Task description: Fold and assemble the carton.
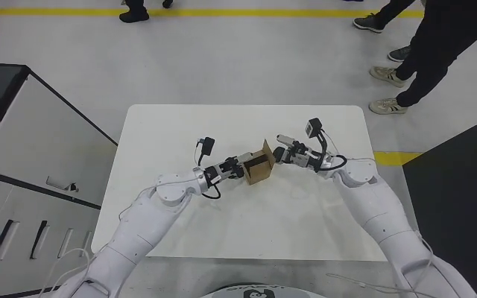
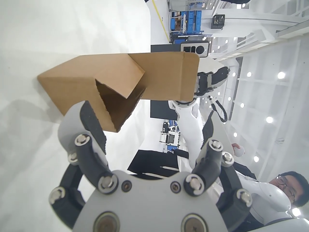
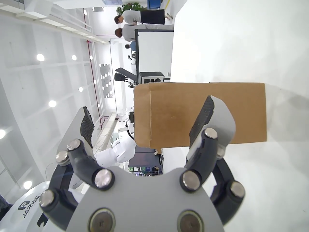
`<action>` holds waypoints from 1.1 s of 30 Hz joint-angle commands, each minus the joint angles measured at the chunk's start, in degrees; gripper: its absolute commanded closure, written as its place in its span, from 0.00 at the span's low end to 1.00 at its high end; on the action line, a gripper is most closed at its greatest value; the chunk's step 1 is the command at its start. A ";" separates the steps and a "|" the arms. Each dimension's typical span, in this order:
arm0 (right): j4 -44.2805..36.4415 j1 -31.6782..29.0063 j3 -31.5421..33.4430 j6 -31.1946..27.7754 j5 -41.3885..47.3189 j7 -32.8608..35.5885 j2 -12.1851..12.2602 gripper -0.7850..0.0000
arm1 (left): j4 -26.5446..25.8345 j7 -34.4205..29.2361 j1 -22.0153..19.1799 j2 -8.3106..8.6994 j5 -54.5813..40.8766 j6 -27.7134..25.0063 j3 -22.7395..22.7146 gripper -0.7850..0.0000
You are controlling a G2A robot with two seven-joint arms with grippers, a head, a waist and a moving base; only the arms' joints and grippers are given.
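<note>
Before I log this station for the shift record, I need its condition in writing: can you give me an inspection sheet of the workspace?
Surface: white table, bare apart from the job's thing.
Job's things: one brown carton standing mid-table, partly folded; the top is open, with flaps not closed.
Clutter: nothing seen.
Grippers: left gripper open, at one side of the carton; right gripper open, at the opposite side; contact cannot be told.
Cables: left wrist cable and right wrist cable, black, looped at the arms.
Surroundings: grey cabinet beside the table; yellow line on the floor beyond.
</note>
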 commanded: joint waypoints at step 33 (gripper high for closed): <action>-2.24 -2.09 3.70 -0.37 -0.08 2.26 0.75 0.00 | 5.48 -1.38 -0.56 -0.04 1.54 2.65 -3.18 1.00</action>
